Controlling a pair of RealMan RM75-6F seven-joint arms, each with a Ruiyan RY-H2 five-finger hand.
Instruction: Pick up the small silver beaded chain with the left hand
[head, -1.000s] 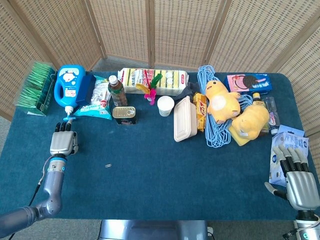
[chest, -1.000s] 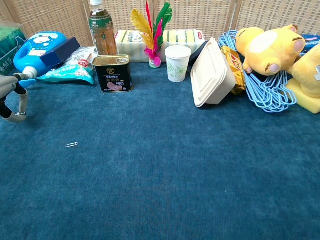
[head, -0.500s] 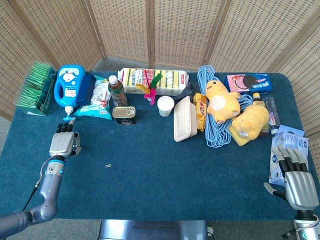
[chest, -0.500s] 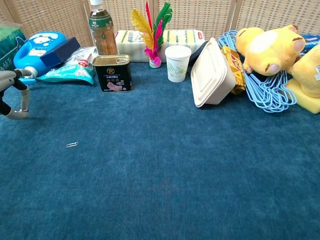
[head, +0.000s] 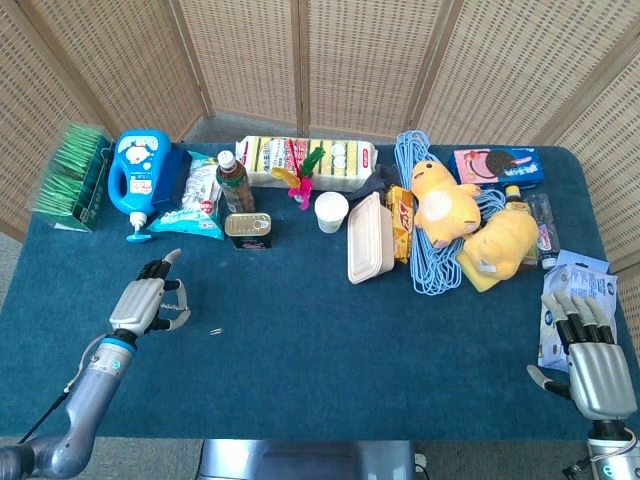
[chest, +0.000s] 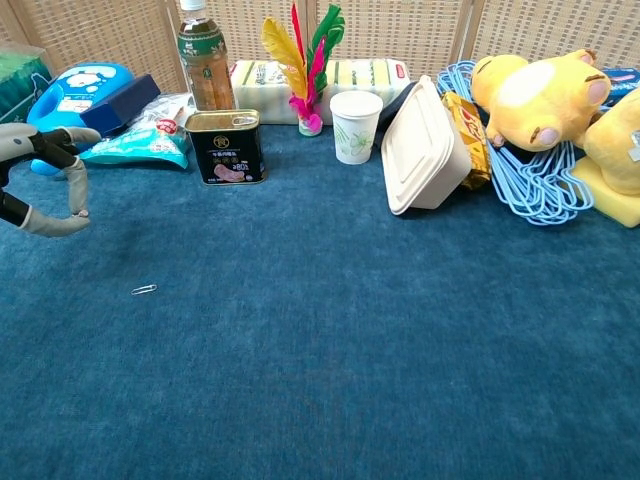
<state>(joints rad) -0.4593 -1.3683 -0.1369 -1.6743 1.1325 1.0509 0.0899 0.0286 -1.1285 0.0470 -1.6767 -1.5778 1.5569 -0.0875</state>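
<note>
The small silver paperclip (head: 216, 330) lies alone on the blue cloth, a tiny glinting piece also seen in the chest view (chest: 144, 289). My left hand (head: 150, 303) hovers just to its left, fingers spread and curved, holding a small silver beaded chain; in the chest view the left hand (chest: 45, 180) shows at the left edge, up and to the left of the paperclip. My right hand (head: 592, 357) hovers at the table's near right corner, fingers extended and empty.
Along the back stand a blue detergent jug (head: 138, 175), snack bag (head: 190, 205), tea bottle (chest: 203, 58), black tin (chest: 226, 146), feather shuttlecock (chest: 303, 60), paper cup (chest: 355, 126), white lunch box (chest: 427, 147), blue hangers (head: 425, 220) and yellow plush toys (head: 475, 220).
My left hand has moved right and toward the near edge, closer to the paperclip, and has risen. The right hand has not moved.
</note>
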